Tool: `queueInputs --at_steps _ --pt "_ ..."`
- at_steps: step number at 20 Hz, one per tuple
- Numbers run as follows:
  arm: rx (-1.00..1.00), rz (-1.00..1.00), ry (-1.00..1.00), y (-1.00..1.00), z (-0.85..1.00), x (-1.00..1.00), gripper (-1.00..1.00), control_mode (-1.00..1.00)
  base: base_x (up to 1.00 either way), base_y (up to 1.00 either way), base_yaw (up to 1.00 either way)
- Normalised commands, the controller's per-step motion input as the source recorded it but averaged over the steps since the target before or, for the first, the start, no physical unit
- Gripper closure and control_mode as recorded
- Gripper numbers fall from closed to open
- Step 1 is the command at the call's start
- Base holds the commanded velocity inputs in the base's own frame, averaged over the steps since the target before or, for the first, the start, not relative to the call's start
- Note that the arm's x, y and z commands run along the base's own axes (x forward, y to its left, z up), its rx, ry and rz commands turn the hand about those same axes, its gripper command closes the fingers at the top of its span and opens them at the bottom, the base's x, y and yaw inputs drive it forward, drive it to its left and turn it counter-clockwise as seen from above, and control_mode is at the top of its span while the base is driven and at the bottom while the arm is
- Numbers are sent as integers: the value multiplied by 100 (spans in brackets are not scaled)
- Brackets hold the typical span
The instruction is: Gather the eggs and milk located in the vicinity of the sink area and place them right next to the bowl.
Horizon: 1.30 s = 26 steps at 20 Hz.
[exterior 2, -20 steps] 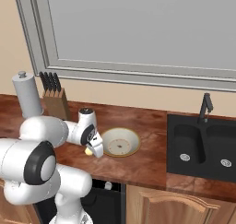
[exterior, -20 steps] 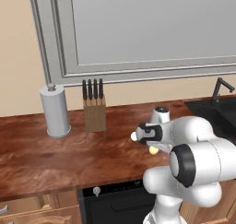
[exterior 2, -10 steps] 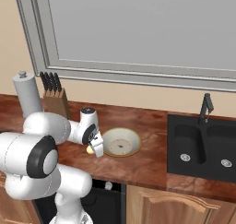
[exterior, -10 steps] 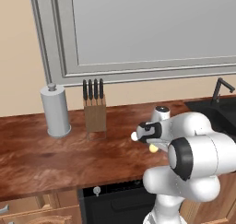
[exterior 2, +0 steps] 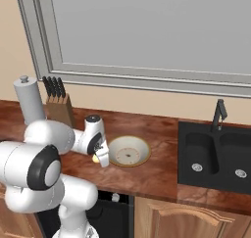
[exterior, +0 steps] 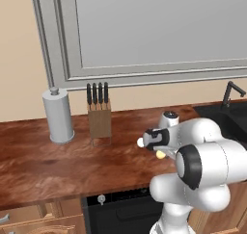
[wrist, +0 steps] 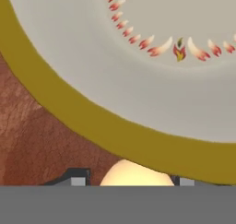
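Tan egg [wrist: 136, 174] between the fingertips [wrist: 78, 179] of the end effector [exterior 2: 100, 157], low over the table [exterior 2: 162, 176], just off the near-left edge of the bowl [exterior 2: 145, 151]. Seen from the hand, sits right up against the bowl's yellow rim [wrist: 69, 112], outside it rather than over the pale centre. Fits the task, which asks for a spot next to the bowl, not inside it.

Hard to judge the grasp: a thin gap seems to show on one side of the egg and none on the other, so cannot tell whether clenched on it or already letting go. Probably the set-down step for this egg.

Brought down low and close, likely so that a round thing lands softly and does not roll off along the table. Worth watching on release: could nudge the rim or drift toward the near edge.

Sink [exterior 2: 215, 154] with its dark faucet [exterior 2: 219, 113] well apart to the right; knife block [exterior 2: 59, 109] at the far left.
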Motion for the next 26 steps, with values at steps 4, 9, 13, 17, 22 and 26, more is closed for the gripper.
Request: queueInputs --at_steps 4,9,13,17,22,26 --pt "0 -6 -8 -1 -3 -8 -100 -100 0 0 0" --pt "0 0 -2 0 12 -23 -100 -100 0 0 0" --pt "0 1 0 0 33 -24 -100 -100 0 0 0" --pt "0 3 3 0 28 -28 -100 -100 0 0 0" --pt "-1 10 12 3 31 -7 -100 -100 0 0 0" --pt "-6 21 11 18 41 3 -100 -100 0 0 0"
